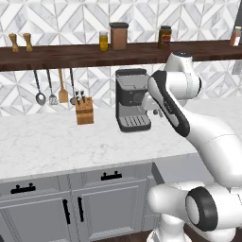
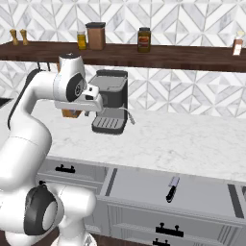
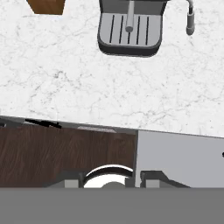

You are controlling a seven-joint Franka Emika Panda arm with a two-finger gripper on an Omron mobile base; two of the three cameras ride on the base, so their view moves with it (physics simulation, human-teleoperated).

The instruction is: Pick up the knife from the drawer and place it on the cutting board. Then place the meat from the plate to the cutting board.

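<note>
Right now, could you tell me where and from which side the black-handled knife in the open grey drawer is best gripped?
Grip the slim silver-bladed knife by its black handle, the thicker end towards the drawer front. It lies flat on the open grey drawer floor, so coming straight down from above, with the fingers across the handle, looks best.

Glossy white Franka arm (image 1: pixel 208 137) here, rounded smooth shells, dark grey rings at its joints, a black band running along the upper link
</note>
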